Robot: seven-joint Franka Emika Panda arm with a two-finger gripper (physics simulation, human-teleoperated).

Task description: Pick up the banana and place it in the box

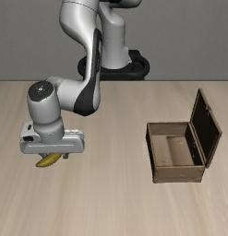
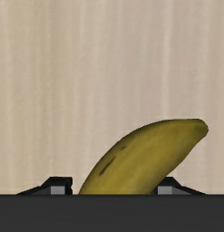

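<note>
A yellow banana point(image 1: 48, 163) with brown flecks sits between the fingers of my gripper point(image 1: 54, 158), at the exterior view's left over the wooden table. In the wrist view the banana point(image 2: 145, 154) looms large right in front of the gripper point(image 2: 112, 188), its tip curving up and away past one finger. Both fingertips point(image 2: 57, 185) stand open around its sides, so the gripper is not yet shut on it. The brown wooden box point(image 1: 176, 152) stands at the exterior view's right, its hinged lid point(image 1: 207, 124) open and leaning back, well apart from my hand.
The light wooden tabletop point(image 1: 115, 198) stretches between my hand and the box. The robot's dark base point(image 1: 115, 66) stands at the far side.
</note>
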